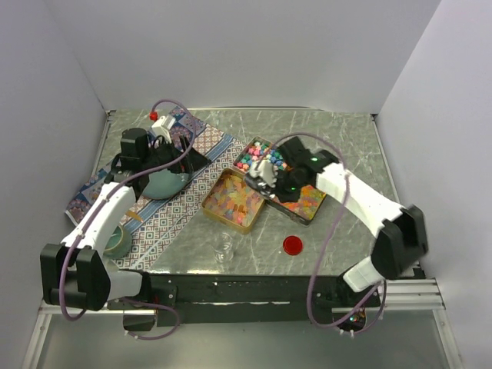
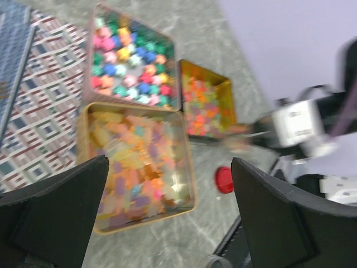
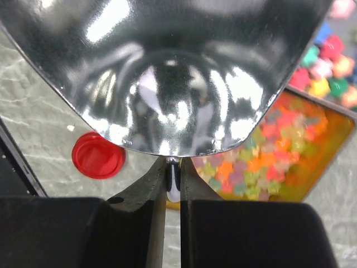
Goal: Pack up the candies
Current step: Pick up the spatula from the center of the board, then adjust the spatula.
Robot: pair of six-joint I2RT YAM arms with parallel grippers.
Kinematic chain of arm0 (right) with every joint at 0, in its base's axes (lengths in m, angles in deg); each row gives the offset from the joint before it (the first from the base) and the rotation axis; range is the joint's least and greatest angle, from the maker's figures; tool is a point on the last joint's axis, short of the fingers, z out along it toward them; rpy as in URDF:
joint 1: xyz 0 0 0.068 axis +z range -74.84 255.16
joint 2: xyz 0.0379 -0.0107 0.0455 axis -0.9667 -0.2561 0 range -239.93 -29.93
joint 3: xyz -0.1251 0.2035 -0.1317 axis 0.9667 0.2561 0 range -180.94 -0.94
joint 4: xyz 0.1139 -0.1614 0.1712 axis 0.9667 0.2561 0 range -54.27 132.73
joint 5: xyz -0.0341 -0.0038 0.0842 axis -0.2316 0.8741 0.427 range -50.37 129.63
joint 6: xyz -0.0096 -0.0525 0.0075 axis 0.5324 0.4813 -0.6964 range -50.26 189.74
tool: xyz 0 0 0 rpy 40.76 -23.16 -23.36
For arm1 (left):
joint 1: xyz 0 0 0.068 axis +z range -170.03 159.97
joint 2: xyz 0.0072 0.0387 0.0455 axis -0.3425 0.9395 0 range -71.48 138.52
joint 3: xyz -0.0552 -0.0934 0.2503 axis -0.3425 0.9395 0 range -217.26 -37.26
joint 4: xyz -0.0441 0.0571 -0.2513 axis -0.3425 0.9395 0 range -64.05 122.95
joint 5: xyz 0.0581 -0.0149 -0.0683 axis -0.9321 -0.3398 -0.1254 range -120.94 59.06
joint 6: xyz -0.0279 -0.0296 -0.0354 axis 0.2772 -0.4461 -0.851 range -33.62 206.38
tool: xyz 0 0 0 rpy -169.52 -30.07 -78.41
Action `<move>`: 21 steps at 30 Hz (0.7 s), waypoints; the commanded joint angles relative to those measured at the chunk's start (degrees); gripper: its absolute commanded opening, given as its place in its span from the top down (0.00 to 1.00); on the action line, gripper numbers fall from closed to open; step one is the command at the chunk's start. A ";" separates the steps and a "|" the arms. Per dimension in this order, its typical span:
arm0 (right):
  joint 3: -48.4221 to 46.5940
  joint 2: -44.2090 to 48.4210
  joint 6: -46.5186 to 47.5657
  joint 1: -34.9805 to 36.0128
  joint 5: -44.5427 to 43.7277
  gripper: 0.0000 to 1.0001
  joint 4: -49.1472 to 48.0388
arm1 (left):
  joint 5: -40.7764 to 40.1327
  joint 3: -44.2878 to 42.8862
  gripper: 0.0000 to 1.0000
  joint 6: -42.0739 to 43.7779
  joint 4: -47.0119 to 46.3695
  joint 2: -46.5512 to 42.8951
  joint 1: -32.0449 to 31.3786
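R gripper point(image 3: 173, 170) is clamped tight on the thin handle of a shiny metal scoop point(image 3: 167, 72); the jaws have no gap beyond the handle itself. Can't tell what's in the scoop. It's held over the tins, w/ the orange-red-yellow candies point(image 3: 262, 162) showing just past its rim and the red disc point(image 3: 97, 155) nearby on the marbled surface point(image 3: 33, 111).

L gripper point(image 2: 169, 178) is spread wide w/ nothing in it, up to the left of the three gold tins point(image 1: 203, 205), which sit touching. Pastel candies point(image 2: 134, 61) fill one tin, translucent yellow-pink candies point(image 2: 139, 167) the next. A small clear glass point(image 1: 224, 247) stands near that tin. To the left is a patterned cloth point(image 1: 165, 223) w/ a teal bowl point(image 1: 165, 184) on it.
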 commanded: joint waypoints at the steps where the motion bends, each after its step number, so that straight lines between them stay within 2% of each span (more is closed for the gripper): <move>1: -8.40 -6.22 -1.55 2.72 -3.87 1.00 -1.58 | 6.51 -1.91 0.01 -7.04 -7.47 -0.79 -0.32; 3: -10.78 -7.73 -0.94 3.86 -5.97 1.00 -2.98 | 6.51 -0.68 0.01 -7.13 -7.65 -1.23 -0.32; 10: -16.23 -13.79 -0.24 9.31 -9.05 1.00 -4.22 | 7.48 2.66 0.10 -8.80 -8.97 -2.02 -0.40; 21: -21.60 -17.23 -1.20 13.80 -11.09 1.00 -5.71 | 7.39 3.63 0.30 -7.83 -9.67 0.00 -0.84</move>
